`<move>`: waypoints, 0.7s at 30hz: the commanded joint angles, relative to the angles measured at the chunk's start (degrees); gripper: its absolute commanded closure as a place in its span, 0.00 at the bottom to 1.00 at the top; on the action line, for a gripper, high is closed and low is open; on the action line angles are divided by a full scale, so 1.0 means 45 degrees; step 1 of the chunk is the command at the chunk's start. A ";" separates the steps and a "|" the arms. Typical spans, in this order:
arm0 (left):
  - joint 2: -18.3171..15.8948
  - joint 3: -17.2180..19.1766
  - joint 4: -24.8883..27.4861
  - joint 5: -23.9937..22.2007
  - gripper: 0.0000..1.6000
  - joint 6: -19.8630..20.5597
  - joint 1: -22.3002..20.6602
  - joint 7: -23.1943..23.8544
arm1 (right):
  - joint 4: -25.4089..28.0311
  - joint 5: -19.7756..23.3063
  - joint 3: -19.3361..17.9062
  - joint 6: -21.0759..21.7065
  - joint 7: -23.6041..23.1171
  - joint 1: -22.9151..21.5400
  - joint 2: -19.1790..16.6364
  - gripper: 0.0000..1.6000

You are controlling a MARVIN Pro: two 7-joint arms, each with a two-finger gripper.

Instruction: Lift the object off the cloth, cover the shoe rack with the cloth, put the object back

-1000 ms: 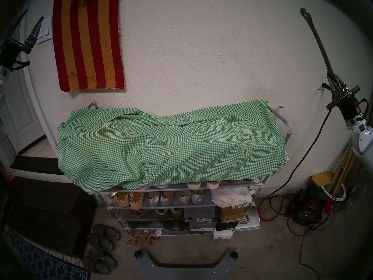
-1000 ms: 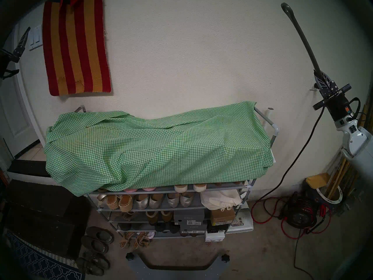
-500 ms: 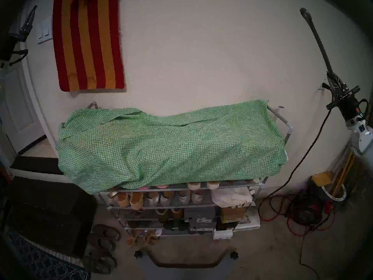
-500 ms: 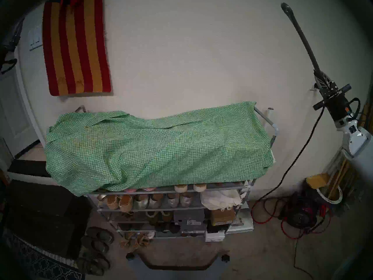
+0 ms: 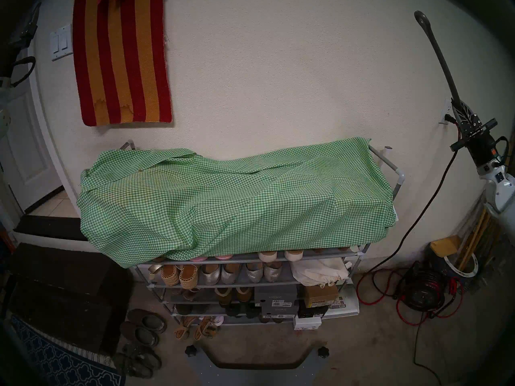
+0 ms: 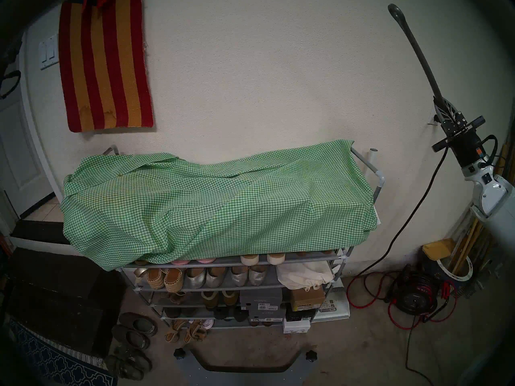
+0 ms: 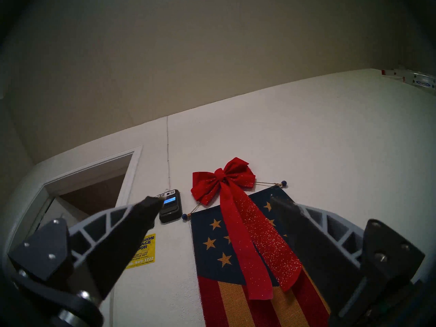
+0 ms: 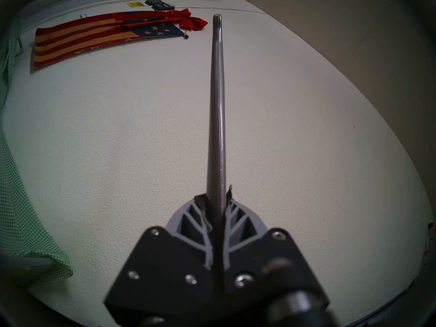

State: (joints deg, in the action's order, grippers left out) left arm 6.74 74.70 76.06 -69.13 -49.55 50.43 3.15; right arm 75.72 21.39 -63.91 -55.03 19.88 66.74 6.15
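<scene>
Right gripper point(image 5: 457, 105) clamps the shoehorn point(image 5: 439, 56) at two o'clock of the cloth point(image 5: 223, 198)-draped rack point(image 5: 399, 179); left gripper point(image 7: 221, 201) spread wide, empty

My right gripper point(image 8: 218, 196) has pale grey fingers point(image 8: 238, 221) with open lattice ribs, their inner faces lined in black, bolted by silver screws to angular black blocks. Behind it sits a black cylindrical wrist point(image 5: 480, 150) with a crossbar, a looped black cable and a small orange mark (colours hard to read), then a glossy white forearm shell point(image 5: 500, 190). My left gripper point(image 7: 218, 202) matches.
</scene>
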 commanded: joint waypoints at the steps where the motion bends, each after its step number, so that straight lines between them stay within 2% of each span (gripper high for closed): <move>1: 0.0446 -0.0053 -0.0171 -0.1280 0.00 0.0741 0.0228 -0.0645 | -0.0015 -0.0030 -0.0115 0.0007 0.0127 0.0014 -0.0047 1.00; 19: 0.1772 -0.0824 -0.0175 -0.4602 0.00 0.3514 0.0916 -0.2460 | 0.0003 -0.0222 -0.0275 0.0007 0.0406 0.0181 -0.0047 1.00; 21: 0.2004 -0.1033 -0.0056 -0.5219 0.00 0.4114 0.1061 -0.2838 | 0.0003 -0.0264 -0.0315 0.0007 0.0475 0.0221 -0.0047 1.00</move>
State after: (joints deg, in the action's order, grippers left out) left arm 12.90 71.09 74.76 -87.63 -35.80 53.77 -6.88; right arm 75.83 20.37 -64.76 -55.03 21.34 67.56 6.15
